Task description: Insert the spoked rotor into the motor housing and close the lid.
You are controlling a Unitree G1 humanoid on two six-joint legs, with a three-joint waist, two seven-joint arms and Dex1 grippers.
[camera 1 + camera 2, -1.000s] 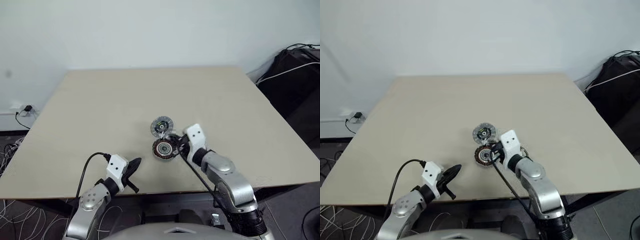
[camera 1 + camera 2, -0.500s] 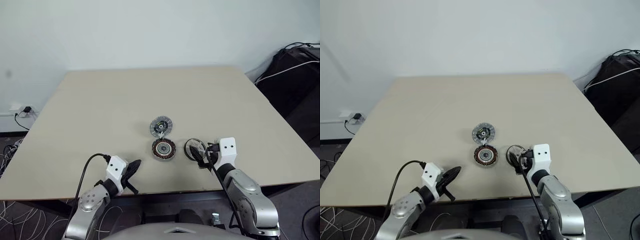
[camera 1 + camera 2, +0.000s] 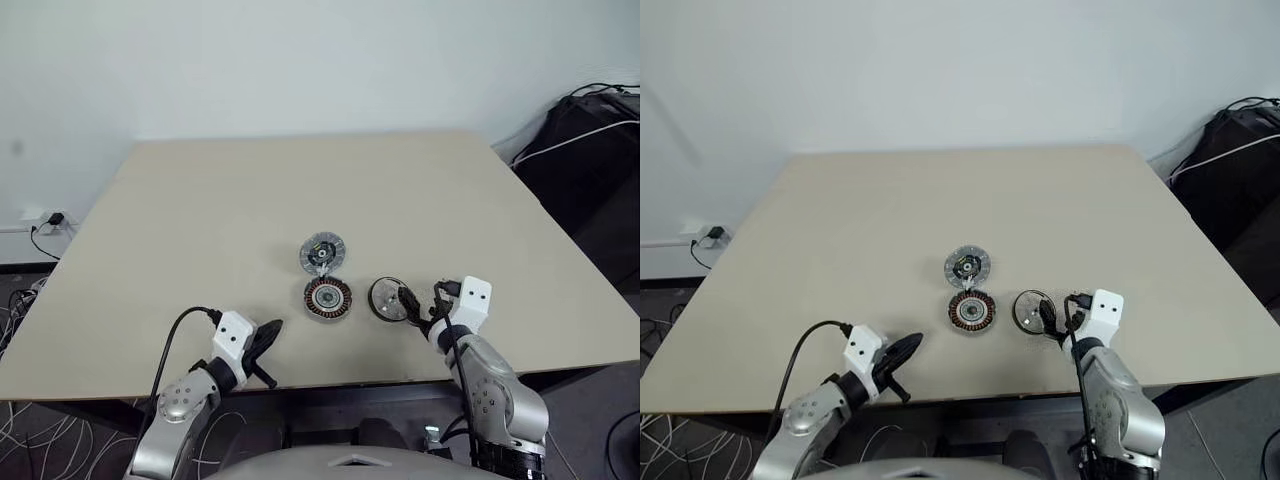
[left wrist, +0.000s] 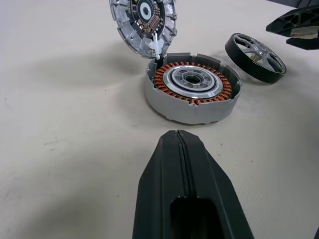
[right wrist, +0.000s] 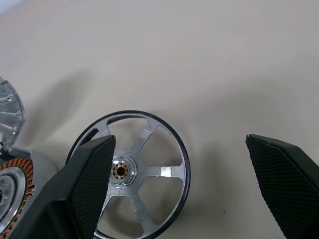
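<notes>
Lying flat on the matte beige table (image 3: 200,220), the spoked rotor (image 5: 133,175) is a shiny silver wheel with a black rim, straight spokes and a small brass-coloured hub. At its 9 o'clock, just beside it but apart, sits the motor housing (image 4: 192,92): a round grey metal cup with notched walls, a ring of copper windings and a pale steel centre. The lid (image 4: 143,20) stands tilted open at the housing's 12 o'clock, a ribbed grey disc with a dark, finely printed centre; no writing can be read. The right gripper (image 5: 192,186) hovers spread wide at the rotor's 3 o'clock, its black textured fingers (image 5: 281,179) empty. The left gripper (image 4: 185,174), smooth black plastic, is pressed closed on nothing at the housing's 7 o'clock.
</notes>
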